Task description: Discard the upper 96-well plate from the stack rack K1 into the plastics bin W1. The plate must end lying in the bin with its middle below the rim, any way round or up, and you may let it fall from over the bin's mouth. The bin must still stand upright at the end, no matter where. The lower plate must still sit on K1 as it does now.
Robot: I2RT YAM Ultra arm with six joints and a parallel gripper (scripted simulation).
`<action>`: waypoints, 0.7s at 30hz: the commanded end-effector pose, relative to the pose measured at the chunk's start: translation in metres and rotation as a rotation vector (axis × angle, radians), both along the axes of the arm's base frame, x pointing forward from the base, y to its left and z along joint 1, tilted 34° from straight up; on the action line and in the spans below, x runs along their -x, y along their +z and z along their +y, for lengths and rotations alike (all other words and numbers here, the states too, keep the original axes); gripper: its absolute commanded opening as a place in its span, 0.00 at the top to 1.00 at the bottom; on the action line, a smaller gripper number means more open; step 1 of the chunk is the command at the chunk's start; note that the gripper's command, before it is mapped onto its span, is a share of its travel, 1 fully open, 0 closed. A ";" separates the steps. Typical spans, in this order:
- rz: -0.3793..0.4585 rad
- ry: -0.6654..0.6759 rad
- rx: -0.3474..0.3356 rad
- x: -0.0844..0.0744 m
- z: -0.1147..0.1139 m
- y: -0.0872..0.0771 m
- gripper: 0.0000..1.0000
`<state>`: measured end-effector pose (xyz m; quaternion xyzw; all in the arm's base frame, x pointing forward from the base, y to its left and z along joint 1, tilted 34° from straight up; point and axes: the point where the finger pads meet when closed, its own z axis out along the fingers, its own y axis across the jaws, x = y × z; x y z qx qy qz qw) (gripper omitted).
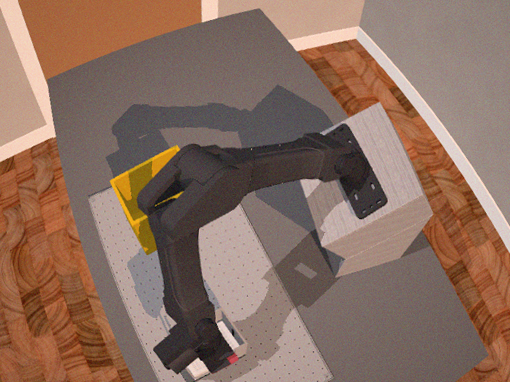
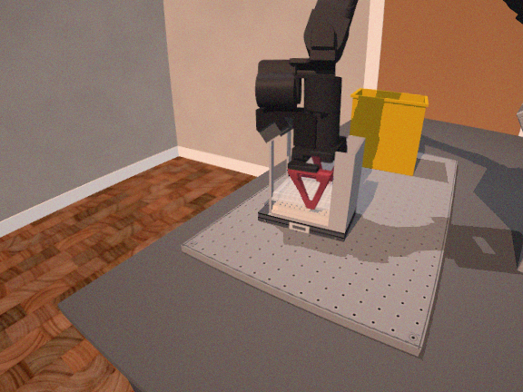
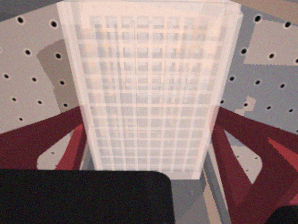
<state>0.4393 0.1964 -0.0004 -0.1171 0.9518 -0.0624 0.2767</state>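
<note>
- The gripper (image 2: 313, 191) reaches down into stack rack K1 (image 2: 347, 181), near the front edge of the table (image 2: 182, 327); its red fingers pinch the upper 96-well plate (image 3: 150, 90) by its long sides.
- The plate sits inside the rack; the lower plate cannot be made out separately.
- Step in hand, as I judge it: grasp made, lift due. Next: rise straight, clearing the rack's posts.
- Farther back, the yellow plastics bin W1 (image 2: 390, 132) stands upright, awaiting the drop.

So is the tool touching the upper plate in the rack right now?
Touching. In the wrist view the red fingers press against both long sides of the upper plate, and the tool is shut on it.
</note>
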 end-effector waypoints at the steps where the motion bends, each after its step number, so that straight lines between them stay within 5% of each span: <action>1: -0.032 0.004 -0.010 0.006 0.005 0.017 1.00; 21: -0.022 0.004 -0.003 0.025 0.005 0.040 1.00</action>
